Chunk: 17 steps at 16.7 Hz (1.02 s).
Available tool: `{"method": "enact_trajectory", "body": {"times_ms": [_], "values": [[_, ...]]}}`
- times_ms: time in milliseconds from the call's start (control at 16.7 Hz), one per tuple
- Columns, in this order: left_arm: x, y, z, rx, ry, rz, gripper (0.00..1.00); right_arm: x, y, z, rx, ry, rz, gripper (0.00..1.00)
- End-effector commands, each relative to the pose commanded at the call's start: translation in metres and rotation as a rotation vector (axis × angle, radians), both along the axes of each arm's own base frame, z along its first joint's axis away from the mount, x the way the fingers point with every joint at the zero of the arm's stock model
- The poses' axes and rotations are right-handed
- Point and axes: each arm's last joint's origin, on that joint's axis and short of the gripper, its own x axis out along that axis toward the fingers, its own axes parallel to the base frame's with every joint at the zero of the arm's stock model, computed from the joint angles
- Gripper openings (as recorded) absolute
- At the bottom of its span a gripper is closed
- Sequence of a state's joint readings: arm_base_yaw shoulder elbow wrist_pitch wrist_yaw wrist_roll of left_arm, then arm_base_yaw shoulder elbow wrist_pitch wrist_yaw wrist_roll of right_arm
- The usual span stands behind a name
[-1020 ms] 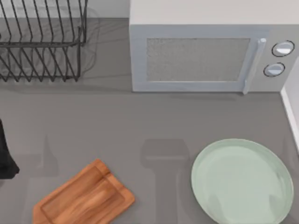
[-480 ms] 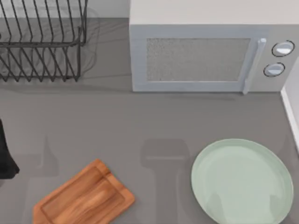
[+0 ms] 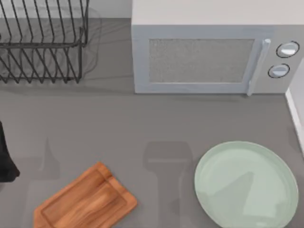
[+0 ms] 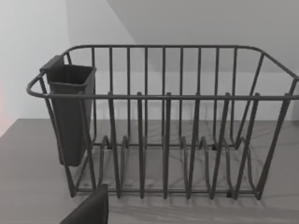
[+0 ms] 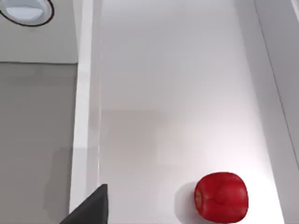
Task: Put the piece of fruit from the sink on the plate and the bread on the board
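1. Fingers: one dark fingertip (image 5: 91,205) of the right gripper shows in the right wrist view; spread cannot be told, nothing visibly held.
2. Piece of fruit (image 5: 220,197) lies on the white sink (image 5: 177,93) floor, off to the side of that fingertip, apart from it.
3. Left gripper faces the dish rack (image 4: 163,126); its state cannot be told either.
4. Plate (image 3: 244,184) and board (image 3: 85,199) are both bare; bread not located.
5. Risk: the fruit is glossy and rounded, so an off-centre close would likely squirt it along the slick sink floor toward a wall.
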<state>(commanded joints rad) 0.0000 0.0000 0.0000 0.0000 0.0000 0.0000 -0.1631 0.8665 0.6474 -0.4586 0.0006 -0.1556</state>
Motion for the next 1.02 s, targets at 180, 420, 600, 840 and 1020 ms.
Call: {"method": "enact_trajectory", "body": {"times_ms": [180, 420, 600, 840, 1020], "values": [[0.000, 0.000, 0.000, 0.000, 0.000, 0.000, 1.00, 0.050, -0.021, 0.000, 0.013, 0.261, -0.016, 1.00], [0.000, 0.000, 0.000, 0.000, 0.000, 0.000, 1.00, 0.113, -0.054, -0.029, 0.061, 0.575, -0.019, 1.00], [0.000, 0.000, 0.000, 0.000, 0.000, 0.000, 1.00, 0.144, -0.076, -0.058, 0.106, 0.751, -0.013, 1.00], [0.000, 0.000, 0.000, 0.000, 0.000, 0.000, 1.00, 0.163, -0.093, -0.083, 0.144, 0.870, -0.006, 1.00], [0.000, 0.000, 0.000, 0.000, 0.000, 0.000, 1.00, 0.165, -0.095, -0.085, 0.148, 0.881, -0.005, 1.00]]}}
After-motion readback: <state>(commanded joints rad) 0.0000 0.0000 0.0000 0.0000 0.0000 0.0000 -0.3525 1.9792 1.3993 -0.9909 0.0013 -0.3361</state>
